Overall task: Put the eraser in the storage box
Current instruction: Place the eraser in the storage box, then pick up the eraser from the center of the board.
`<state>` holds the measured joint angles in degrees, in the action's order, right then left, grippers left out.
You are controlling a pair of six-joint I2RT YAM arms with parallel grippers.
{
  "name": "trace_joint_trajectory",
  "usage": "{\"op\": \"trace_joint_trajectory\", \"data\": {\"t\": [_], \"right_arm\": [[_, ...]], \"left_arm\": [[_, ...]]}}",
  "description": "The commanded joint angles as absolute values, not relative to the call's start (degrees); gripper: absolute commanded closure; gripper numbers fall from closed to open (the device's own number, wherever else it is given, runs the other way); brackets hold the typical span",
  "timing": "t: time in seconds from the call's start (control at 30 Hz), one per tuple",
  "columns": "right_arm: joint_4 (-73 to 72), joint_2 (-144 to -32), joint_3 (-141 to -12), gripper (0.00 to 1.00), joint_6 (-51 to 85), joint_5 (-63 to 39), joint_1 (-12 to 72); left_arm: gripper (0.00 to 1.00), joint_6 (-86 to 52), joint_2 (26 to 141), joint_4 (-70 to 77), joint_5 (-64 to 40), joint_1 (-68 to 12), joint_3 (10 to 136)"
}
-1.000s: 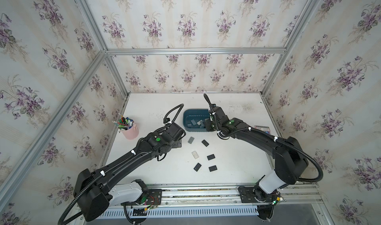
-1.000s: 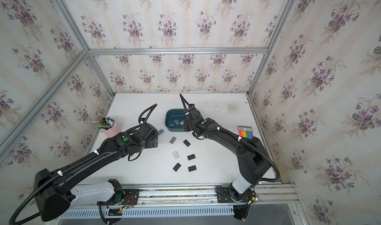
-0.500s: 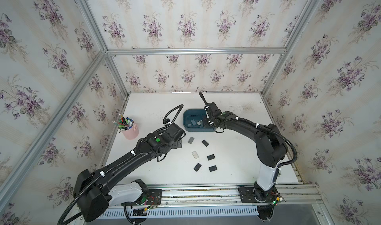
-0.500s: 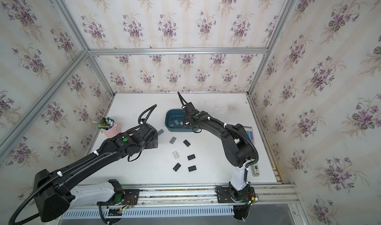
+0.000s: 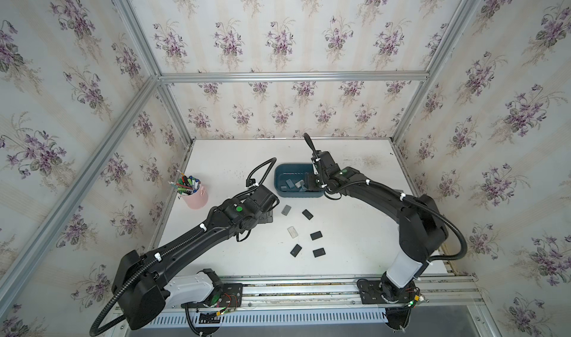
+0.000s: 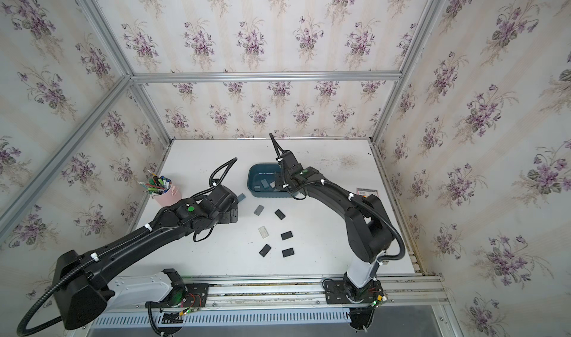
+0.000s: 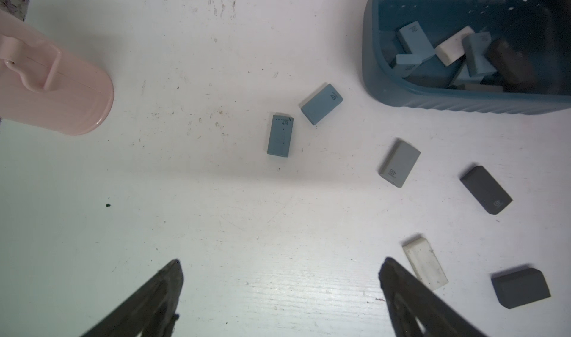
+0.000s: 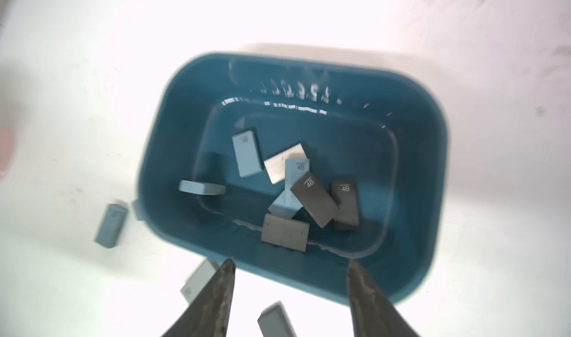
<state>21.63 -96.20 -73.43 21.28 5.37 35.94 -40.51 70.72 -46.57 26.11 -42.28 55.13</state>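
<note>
While the right gripper (image 8: pixel 290 263) is hovering above the tub: its two dark, tapered fingers are standing apart with nothing between them (so it is gripping nothing).
storage box (image 8: pixel 432 153): glossy teal-blue plastic, rectangular with rounded corners, shallow; it is sitting on the scuffed white table (image 7: pixel 216 212), toward the back.
charcoal eraser (image 8: pixel 313 199): a matte flat block printed 4B, lying tilted on top of the heap inside the storage box, clear of the fingers.
heap: a pale blue eraser (image 8: pixel 245 153), a white eraser (image 8: pixel 285 162), a beige eraser (image 8: pixel 284 232) and a dark brown eraser (image 8: pixel 344 204) are resting on the box floor, some overlapping.
left gripper (image 7: pixel 281 262): its fingers are spreading wide over bare table, holding nothing.
loose blocks: two blue-grey erasers (image 7: pixel 279 134) are lying just beside each other near the box's corner; a grey eraser (image 7: pixel 399 162), a chalky white block (image 7: pixel 425 266) and four charcoal blocks (image 7: pixel 485 188) are lying apart from them.
pen cup (image 5: pixel 196 196): smooth pink, holding coloured pens (image 5: pixel 185 184) (the pens are showing only in the top views).
views: the right wrist view is showing the box floor and the printing, with blurred edges; the left wrist view is showing the box's ribbed outer wall; in a top view the left arm (image 5: pixel 216 227) is covering the blue-grey erasers.
</note>
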Motion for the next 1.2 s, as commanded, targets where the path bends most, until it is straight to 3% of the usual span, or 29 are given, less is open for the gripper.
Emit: {"op": "trace_joint_trajectory", "data": {"t": [0.0,0.17,0.33,0.4,0.67,0.87,1.1,1.17], "right_arm": [[20.26,-91.34,-70.6,0.39,22.67,6.71,35.83],[17.62,-81.01,-62.39,0.32,22.98,8.56,35.95],[15.66,-70.88,-55.68,0.06,23.63,11.47,35.88],[15.6,-67.69,-54.02,0.01,23.8,12.42,35.86],[18.02,-60.6,-51.11,0.0,23.65,14.17,35.93],[18.31,-59.72,-51.06,0.0,23.79,13.94,35.93],[18.09,-59.85,-51.06,0.0,24.5,13.6,35.93],[18.1,-59.77,-51.06,0.0,24.61,13.62,35.9]], "left_arm": [[0.01,-40.96,72.2,-44.41,24.24,-40.62,54.28],[0.01,-39.99,75.02,-40.49,19.35,-35.75,53.42],[0.01,-38.54,82.32,-36.22,15.53,-31.04,54.81],[0.01,-37.83,86.66,-34.18,14.73,-29.8,55.98],[0.01,-32.85,101.23,-32.66,10.66,-24.03,62.73],[0.02,-30.41,103.71,-30.36,8.06,-22.74,63.86],[0.1,-29.81,105.55,-30.27,7.26,-22.75,64.39],[0.2,-29.54,105.65,-30.44,7.47,-22.66,64.37]]}}
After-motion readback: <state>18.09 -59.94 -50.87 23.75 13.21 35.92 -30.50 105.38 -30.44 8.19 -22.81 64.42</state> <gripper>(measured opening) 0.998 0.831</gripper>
